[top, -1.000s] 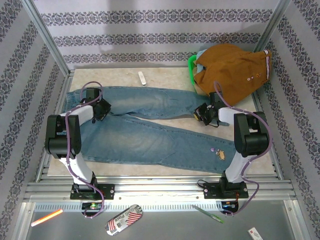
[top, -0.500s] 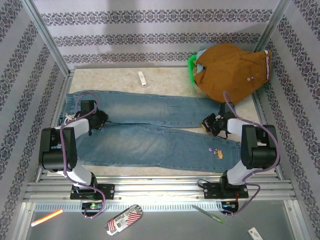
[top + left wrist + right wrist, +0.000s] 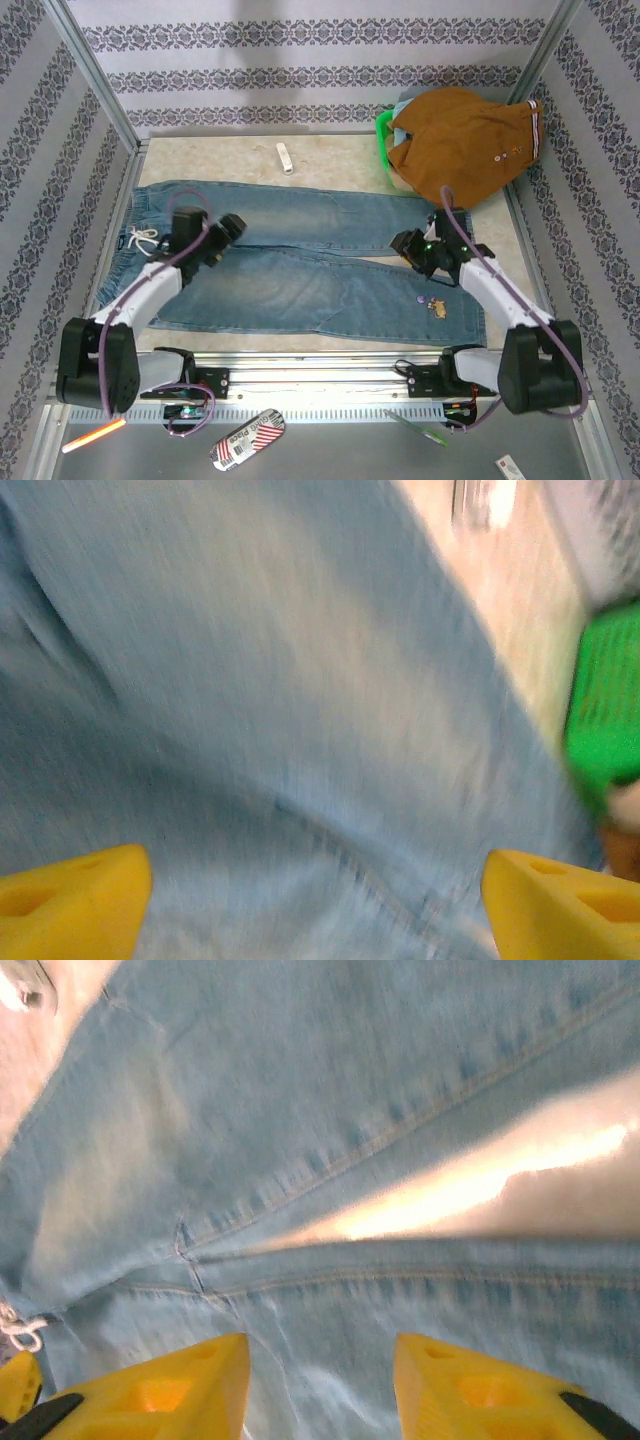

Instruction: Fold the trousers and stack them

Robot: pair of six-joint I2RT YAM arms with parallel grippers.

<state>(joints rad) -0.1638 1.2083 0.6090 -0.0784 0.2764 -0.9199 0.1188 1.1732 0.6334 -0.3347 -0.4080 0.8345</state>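
Trousers [image 3: 300, 270] lie flat across the table [image 3: 330, 155], waistband at left, legs side by side w/ a slim gap toward the hems. Left claw [image 3: 226, 228] hangs over the thigh, jaws wide, holding nothing. Right claw [image 3: 408, 246] is over the lower legs by that gap, jaws part open, also empty. Spreading looks done, 1st fold not yet begun. Next, prob: pinch the near leg's edge at both ends & lay it over the far leg, seams lined up

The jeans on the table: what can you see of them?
The trousers are faded light-blue denim, soft-looking, laid flat on the table. The gathered waistband with its white drawstring lies left; both long legs run right, slightly spread, unfolded. A small embroidered patch sits near one hem.
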